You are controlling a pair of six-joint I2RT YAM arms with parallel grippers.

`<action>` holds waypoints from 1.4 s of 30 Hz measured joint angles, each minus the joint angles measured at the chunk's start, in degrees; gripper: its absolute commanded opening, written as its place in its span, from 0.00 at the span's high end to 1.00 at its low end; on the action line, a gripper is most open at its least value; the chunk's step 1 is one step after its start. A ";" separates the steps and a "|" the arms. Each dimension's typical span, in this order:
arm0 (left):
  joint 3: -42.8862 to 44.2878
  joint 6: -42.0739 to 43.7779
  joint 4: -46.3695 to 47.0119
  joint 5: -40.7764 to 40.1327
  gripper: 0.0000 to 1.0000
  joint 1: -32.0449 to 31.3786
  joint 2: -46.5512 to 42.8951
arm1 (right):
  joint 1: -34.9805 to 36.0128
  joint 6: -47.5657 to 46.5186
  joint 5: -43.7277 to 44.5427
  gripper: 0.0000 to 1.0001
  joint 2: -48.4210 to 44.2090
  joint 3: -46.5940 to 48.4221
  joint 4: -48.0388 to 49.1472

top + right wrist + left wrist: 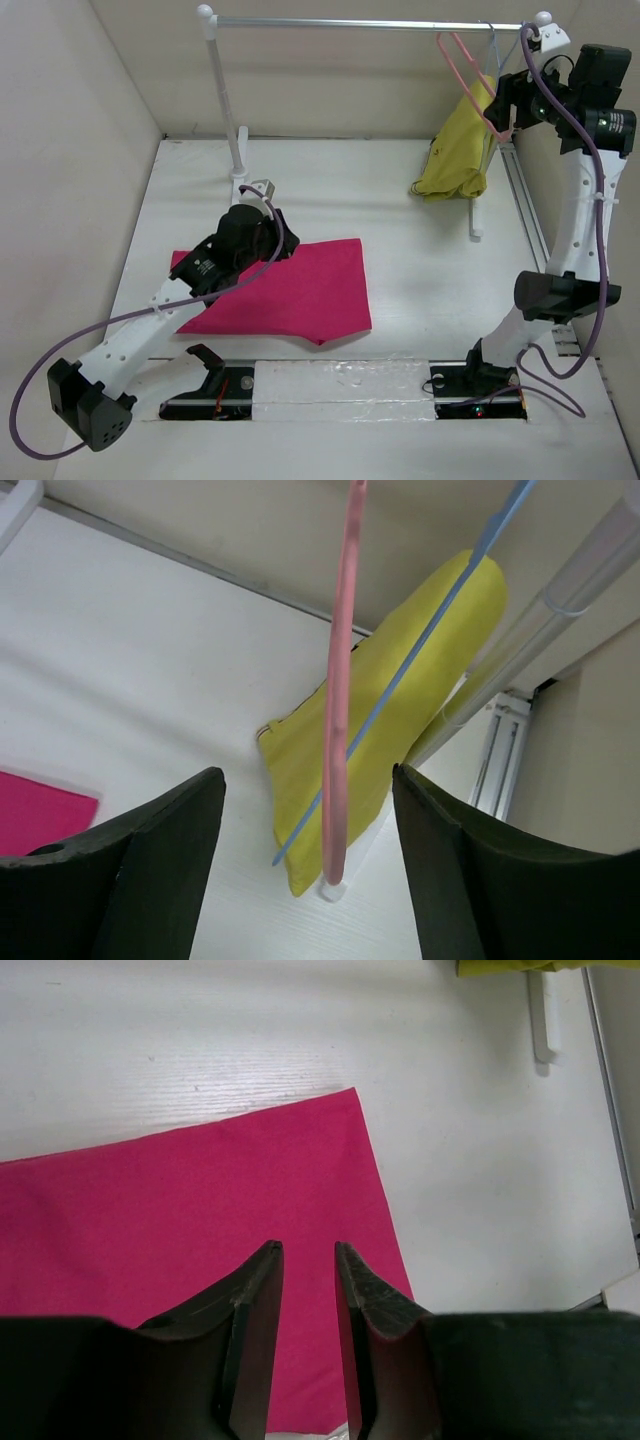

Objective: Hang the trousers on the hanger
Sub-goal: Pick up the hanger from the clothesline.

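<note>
The trousers [300,290] lie folded flat on the table, a bright magenta cloth [180,1210]. My left gripper [278,240] hovers over their far edge; in the left wrist view its fingers [308,1248] stand a little apart with only cloth showing below the gap. The hanger [462,75], thin and salmon-pink, hangs from the rail at the back right. My right gripper [500,105] is raised beside it. In the right wrist view the hanger [338,730] hangs between the wide-open fingers [308,772], touching neither.
A mustard-yellow garment [460,150] hangs on a pale blue hanger [440,610] just behind the pink one. The metal rail [370,24] spans the back on two white posts [225,100]. Walls close in on both sides.
</note>
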 measured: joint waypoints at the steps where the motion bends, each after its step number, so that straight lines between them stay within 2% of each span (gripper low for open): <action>1: 0.00 0.07 0.00 0.28 0.75 0.00 0.17 | -0.11 0.00 -0.50 0.30 0.61 0.00 -0.09; 7: 0.00 0.28 0.00 1.01 0.75 0.00 0.68 | -0.22 0.09 -0.72 0.39 1.53 -1.18 0.55; 10: -0.02 0.28 0.00 1.01 0.75 0.00 0.66 | -0.11 0.04 -0.46 0.47 1.44 -3.13 1.25; 11: -0.04 0.28 0.02 0.98 0.75 0.00 0.63 | -0.09 0.11 -0.17 0.56 1.44 -3.45 1.60; 12: -0.09 0.28 0.00 0.98 0.75 0.00 0.61 | 0.24 0.07 -0.15 0.56 1.44 -4.81 1.60; 14: -0.20 0.24 0.02 1.07 0.75 0.00 0.55 | 0.76 0.04 0.74 0.70 1.44 -6.49 1.97; 16: -0.24 0.22 -0.02 1.25 0.75 0.00 0.39 | 1.64 -0.31 1.73 0.92 1.51 -7.23 1.99; 18: -0.24 0.07 -0.02 1.55 0.74 0.00 0.20 | 2.99 0.02 3.80 1.00 1.51 -7.37 2.45; 21: -0.24 -0.13 0.00 1.66 0.73 0.00 -0.26 | 5.81 0.07 6.91 1.00 1.09 -7.82 4.42; 29: 2.23 -0.39 -1.49 2.86 0.55 0.00 0.61 | 14.51 0.33 19.12 1.00 -3.13 -8.31 6.88; 34: 14.62 -0.48 -2.51 5.77 0.51 0.00 5.29 | 19.87 0.44 28.48 1.00 -7.50 -9.38 9.18; 38: 25.55 -1.27 -0.20 9.46 0.48 0.00 9.55 | 21.64 0.72 31.54 1.00 -10.40 -11.41 9.81; 42: 30.71 -3.45 2.93 14.01 0.47 0.00 12.57 | 22.01 1.40 33.62 1.00 -16.09 -23.21 13.62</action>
